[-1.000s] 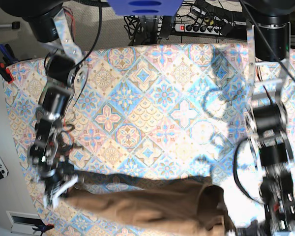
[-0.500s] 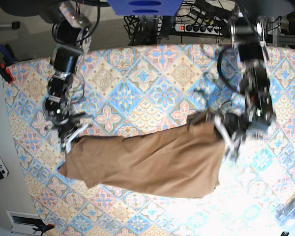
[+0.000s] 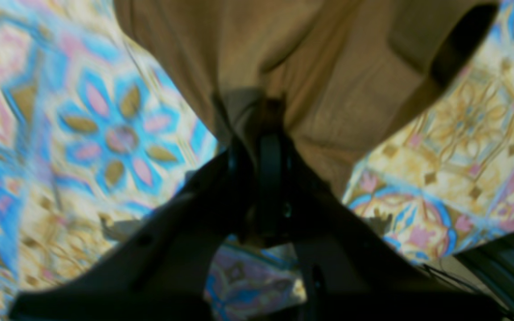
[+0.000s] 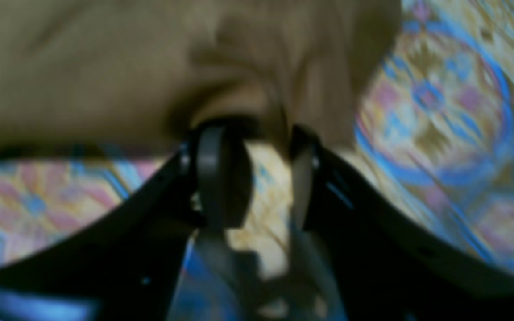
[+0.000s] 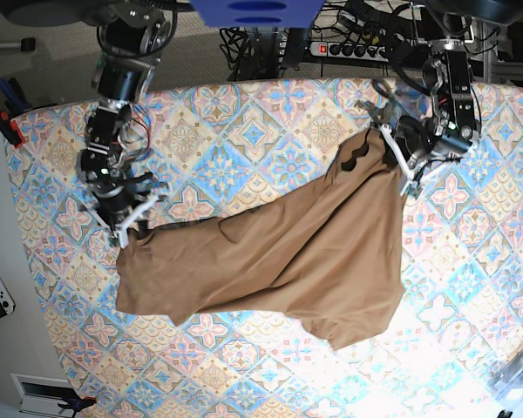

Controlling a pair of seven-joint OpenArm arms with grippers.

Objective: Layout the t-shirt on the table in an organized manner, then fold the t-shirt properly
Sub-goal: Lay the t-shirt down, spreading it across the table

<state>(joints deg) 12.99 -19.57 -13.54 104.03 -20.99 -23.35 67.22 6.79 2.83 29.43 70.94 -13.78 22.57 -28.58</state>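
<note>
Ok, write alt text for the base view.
A tan-brown t-shirt lies spread and rumpled across the table with its pastel tile-patterned cloth. The left gripper pinches the shirt's upper right edge, and the right gripper sits at its left corner. Cables and a power strip lie beyond the table.

- No text, label, brand, number or sign can be read in any of the three views.
- The t-shirt (image 5: 279, 261) shows plain tan cloth with no print.
- The table (image 5: 270, 131) cover carries only a tile pattern, no lettering.
- Both wrist views are too blurred to make out any marking.
</note>
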